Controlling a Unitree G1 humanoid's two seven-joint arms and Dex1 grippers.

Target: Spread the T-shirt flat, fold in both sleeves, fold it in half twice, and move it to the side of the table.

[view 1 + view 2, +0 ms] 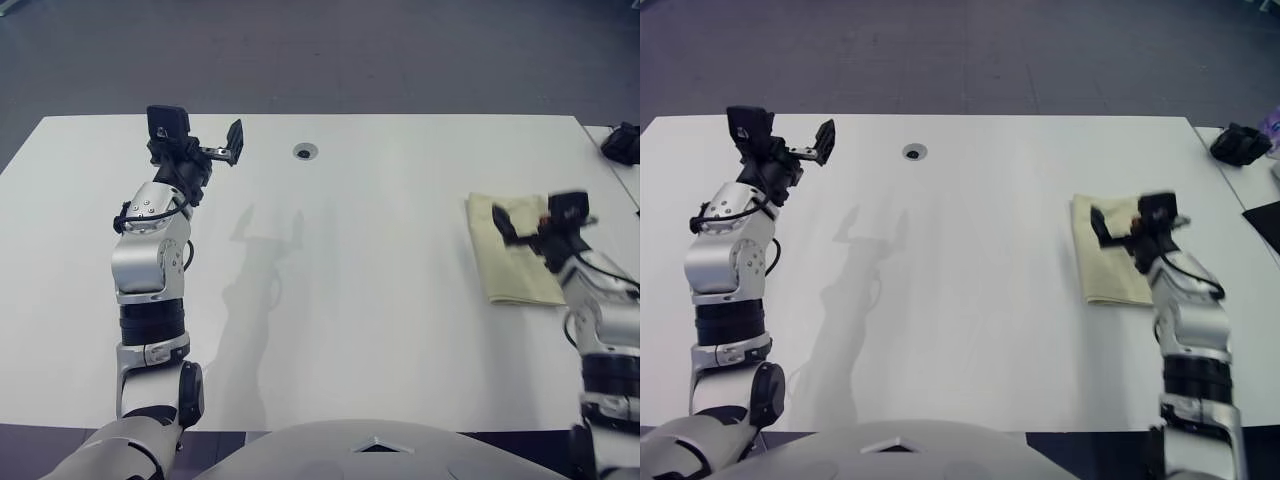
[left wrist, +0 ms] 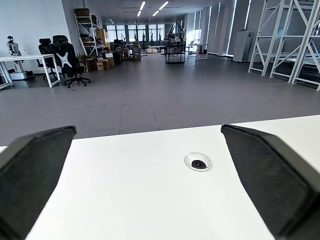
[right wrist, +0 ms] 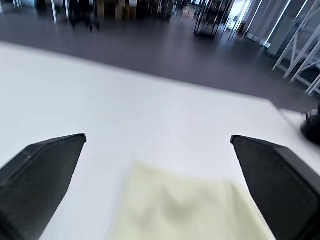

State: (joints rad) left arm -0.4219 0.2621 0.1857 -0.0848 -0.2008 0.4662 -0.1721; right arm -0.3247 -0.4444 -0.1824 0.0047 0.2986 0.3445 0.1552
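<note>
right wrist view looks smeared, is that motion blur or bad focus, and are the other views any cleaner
Right wrist view: the shirt and table are soft throughout, more like motion blur, though poor focus can't be ruled out. Left eye view: only the right gripper is smeared and the table edges are crisp, which also points to motion. Left wrist view: sharp, evenly lit, no glare.

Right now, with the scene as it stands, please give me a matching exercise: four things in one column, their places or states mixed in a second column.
Things:
1. T-shirt
2. left gripper
3. right gripper
4. cable hole

Places or states:
A. open, raised over the left part of the table
B. far middle of the table
C. folded, pale yellow, near the right edge
D. open, over the yellow cloth

Pairs: 1-C, 2-A, 3-D, 4-B
</note>
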